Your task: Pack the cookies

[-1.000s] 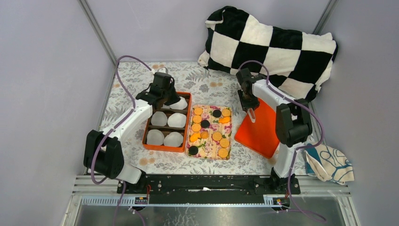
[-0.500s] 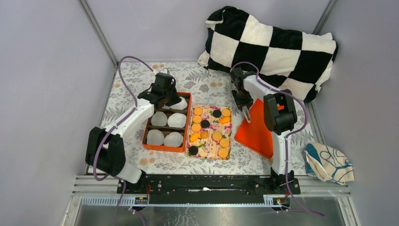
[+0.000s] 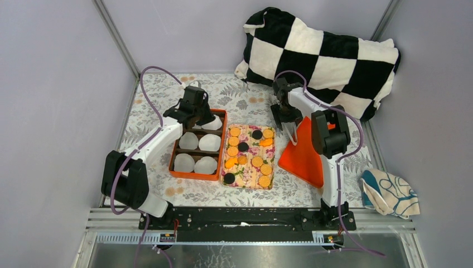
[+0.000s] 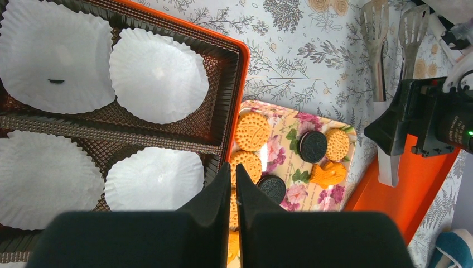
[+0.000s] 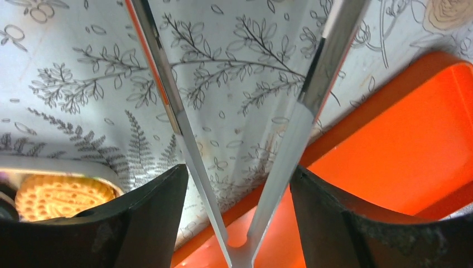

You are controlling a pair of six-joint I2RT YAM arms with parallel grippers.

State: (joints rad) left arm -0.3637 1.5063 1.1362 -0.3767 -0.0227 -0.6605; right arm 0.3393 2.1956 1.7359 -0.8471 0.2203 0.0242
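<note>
The cookies, golden [image 3: 235, 132] and black [image 3: 256, 134] discs, lie on a floral tray [image 3: 241, 181] in the middle. They also show in the left wrist view [image 4: 252, 129]. An orange box [image 3: 222, 145] left of the tray holds white paper cups [image 3: 210, 142]. My left gripper [image 3: 199, 114] is shut and empty, hovering over the box's right rim [image 4: 242, 84] beside the tray. My right gripper [image 3: 287, 120] holds metal tongs [image 5: 301, 128] between its fingers [image 5: 156, 218], right of the tray's far corner. The tongs also show in the left wrist view [image 4: 381, 72].
An orange lid [image 3: 304, 153] lies tilted right of the tray, under the right gripper. A black-and-white checkered pillow [image 3: 323, 50] lies at the back right. A patterned cloth [image 3: 390, 192] sits at the near right. Grey walls close in both sides.
My right gripper has come down and opened wider with the tongs, near the tray's far right corner. The left arm has barely moved.
</note>
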